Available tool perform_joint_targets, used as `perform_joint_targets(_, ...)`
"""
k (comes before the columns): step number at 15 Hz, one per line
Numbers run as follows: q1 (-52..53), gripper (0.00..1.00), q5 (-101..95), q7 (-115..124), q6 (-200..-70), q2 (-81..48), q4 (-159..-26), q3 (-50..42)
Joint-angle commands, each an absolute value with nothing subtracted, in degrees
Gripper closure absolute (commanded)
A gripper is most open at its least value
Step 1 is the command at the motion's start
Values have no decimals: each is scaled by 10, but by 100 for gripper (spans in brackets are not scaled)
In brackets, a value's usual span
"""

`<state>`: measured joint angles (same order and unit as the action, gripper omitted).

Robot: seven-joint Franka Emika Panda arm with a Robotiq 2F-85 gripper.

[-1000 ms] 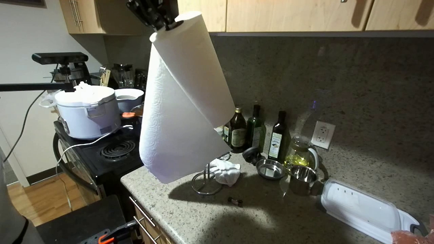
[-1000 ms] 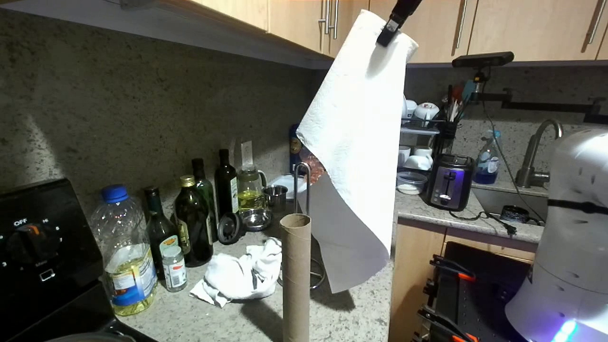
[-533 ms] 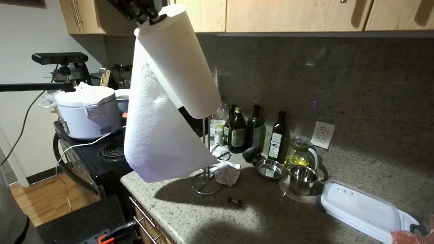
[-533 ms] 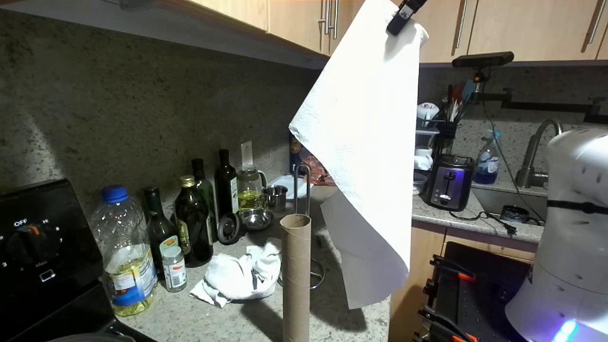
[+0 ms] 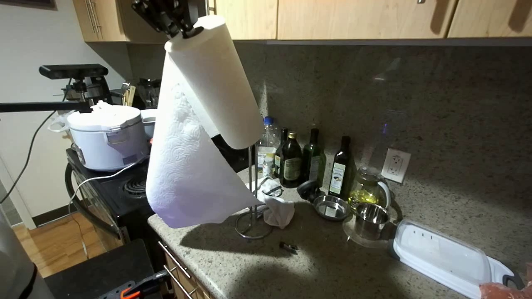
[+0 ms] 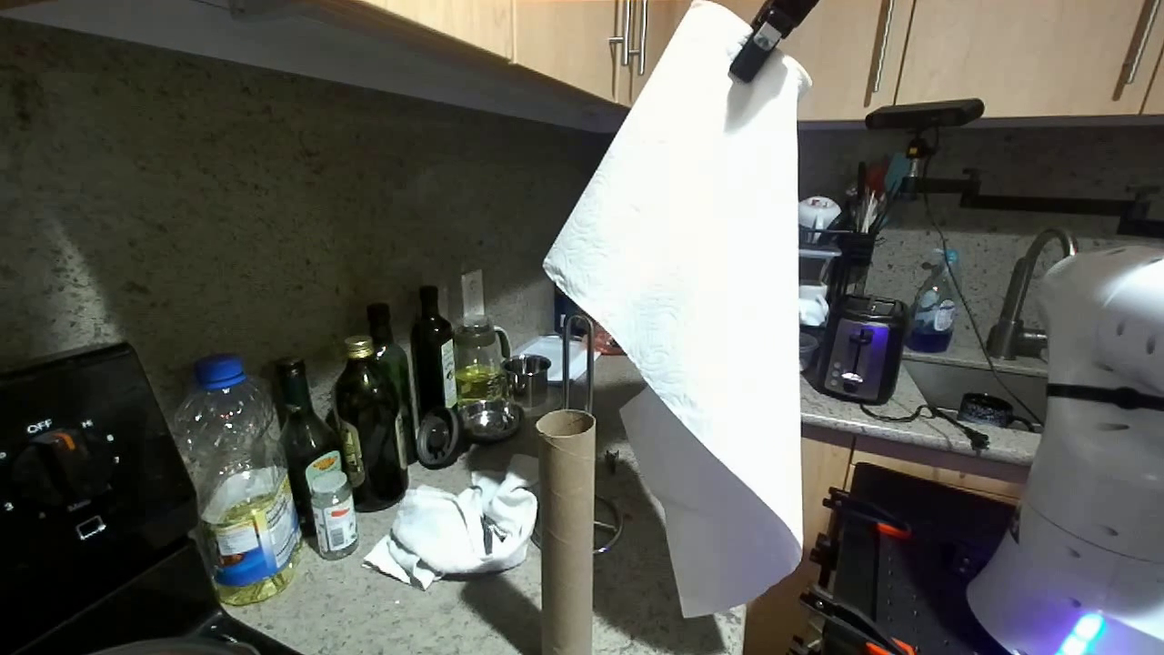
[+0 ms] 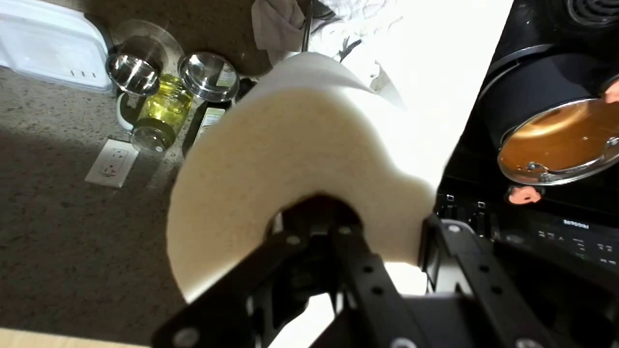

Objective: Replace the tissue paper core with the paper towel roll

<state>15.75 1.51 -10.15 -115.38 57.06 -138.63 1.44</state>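
Note:
The paper towel roll [image 5: 220, 87] hangs tilted in the air, its loose sheet [image 6: 700, 273] trailing down. My gripper [image 7: 380, 232] is shut on the wall of its upper end: one finger sits inside the hollow centre, the other presses the outside. In an exterior view the roll's lower end overlaps the top of the thin metal holder [image 5: 252, 182]; whether they touch I cannot tell. Bare of any roll, the holder also shows in an exterior view by its looped rod [image 6: 579, 364]. Upright nearer that camera is the brown tissue paper core [image 6: 566, 528], its foot cut off.
A white cloth [image 6: 468, 523] lies against the holder's base. Dark bottles [image 5: 291, 162], a steel bowl [image 5: 331, 207], a steel cup [image 5: 371, 220] and a white tray [image 5: 442, 255] stand along the backsplash. Cabinets [image 5: 353, 18] overhang the counter. A stove [image 5: 143, 189] adjoins it.
The gripper has carried the roll leftward in an exterior view, off the bottles behind it, while the sheet shifted right in another. Over the last half second the roll has sunk slightly.

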Motion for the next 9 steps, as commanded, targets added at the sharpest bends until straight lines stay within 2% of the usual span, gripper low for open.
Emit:
perform_joint_targets(1, 153, 93, 20, -115, -1166, 515, -1354, 30)
perform_joint_targets(9, 130, 93, -15, -97, -1146, 428, -1281, 72)
